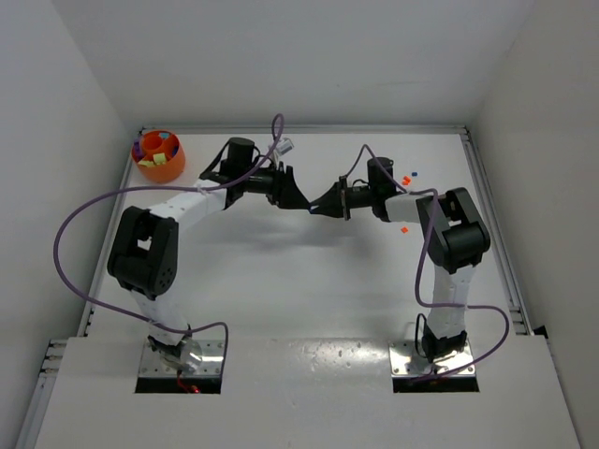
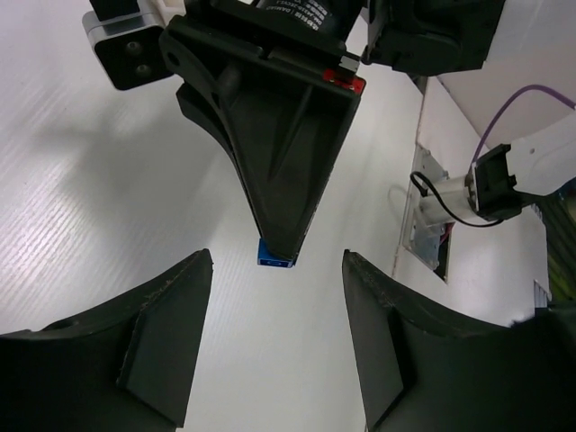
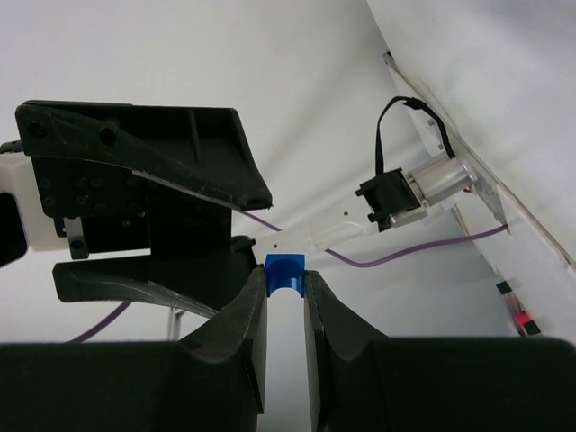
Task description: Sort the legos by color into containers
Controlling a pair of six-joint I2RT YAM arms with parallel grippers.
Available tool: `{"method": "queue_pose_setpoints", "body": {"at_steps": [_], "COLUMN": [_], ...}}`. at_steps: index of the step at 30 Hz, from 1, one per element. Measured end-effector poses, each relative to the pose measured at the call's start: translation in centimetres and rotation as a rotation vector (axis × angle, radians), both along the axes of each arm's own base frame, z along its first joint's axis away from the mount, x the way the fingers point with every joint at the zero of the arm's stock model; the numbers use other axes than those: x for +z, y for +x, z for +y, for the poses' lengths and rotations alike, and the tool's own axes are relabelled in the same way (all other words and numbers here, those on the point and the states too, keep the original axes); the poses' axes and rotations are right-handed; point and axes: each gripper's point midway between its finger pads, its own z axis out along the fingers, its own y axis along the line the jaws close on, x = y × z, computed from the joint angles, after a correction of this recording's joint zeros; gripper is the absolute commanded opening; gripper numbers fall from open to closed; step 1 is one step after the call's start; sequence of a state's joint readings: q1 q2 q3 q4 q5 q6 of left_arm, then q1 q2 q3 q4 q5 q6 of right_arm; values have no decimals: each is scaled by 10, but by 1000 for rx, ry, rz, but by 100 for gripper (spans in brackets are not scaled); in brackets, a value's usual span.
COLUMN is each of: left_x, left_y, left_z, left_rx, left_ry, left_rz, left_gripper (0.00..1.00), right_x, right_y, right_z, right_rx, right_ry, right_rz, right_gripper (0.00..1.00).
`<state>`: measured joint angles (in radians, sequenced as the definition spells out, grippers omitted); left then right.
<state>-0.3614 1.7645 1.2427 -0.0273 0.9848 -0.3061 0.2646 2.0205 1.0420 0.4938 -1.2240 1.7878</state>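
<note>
My right gripper (image 3: 286, 281) is shut on a small blue lego (image 3: 286, 273) pinched at its fingertips, held above the table's back middle. In the left wrist view that blue lego (image 2: 274, 256) sticks out under the tip of the right gripper (image 2: 290, 162). My left gripper (image 2: 277, 263) stands open, its fingers apart on either side of the brick and not touching it. From above, the left gripper (image 1: 292, 197) and right gripper (image 1: 316, 208) meet tip to tip. The orange bowl (image 1: 174, 168) at the back left holds several mixed-colour legos.
A red lego (image 1: 405, 179), a blue one (image 1: 416, 172) and an orange one (image 1: 404, 228) lie loose on the table near the right arm. Purple cables (image 1: 70, 234) loop beside both arms. White walls enclose the table on three sides.
</note>
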Motion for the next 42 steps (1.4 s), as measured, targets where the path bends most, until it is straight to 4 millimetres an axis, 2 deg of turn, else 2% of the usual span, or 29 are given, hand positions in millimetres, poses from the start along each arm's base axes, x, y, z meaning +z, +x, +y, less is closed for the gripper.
{"method": "queue_pose_setpoints", "body": {"at_steps": [5,16,18,22,24,28,30,33,35,37,39,42], "left_x": [-2,-4,-4,-7,-10,-10,-10,-10,-10,-5,-2,0], "left_y": [2,-2,-4,-4,-4,-5,-5,-4,-4,0,3,19], "left_z": [0,-10,-12,-13,-13,-13,-13,-13,-11,-6,3,36], "left_rx": [8,-13,-22,-23,-24,-31,-32,-32,-24,-9,15,96], "left_ry": [9,16,17,20,23,21,21,22,25,22,31,50], "left_rz": [-13,-33,-38,-38,-33,-34,-37,-41,-44,-67,-74,-63], "left_gripper": [65,56,51,35,33,22,17,12,11,11,11,11], "right_x": [1,5,5,6,6,5,5,5,5,5,9,17], "right_y": [-1,0,-1,-1,-1,0,0,0,2,3,8,24], "right_z": [0,2,4,5,5,5,5,4,3,2,-1,-15], "right_rx": [4,10,14,17,15,12,11,10,2,3,3,-27], "right_ry": [3,9,9,9,9,7,7,7,6,5,11,13], "right_rz": [12,3,4,7,5,5,6,5,2,-3,-38,-106], "right_gripper": [11,11,11,11,11,11,13,26,40,46,47,48]}}
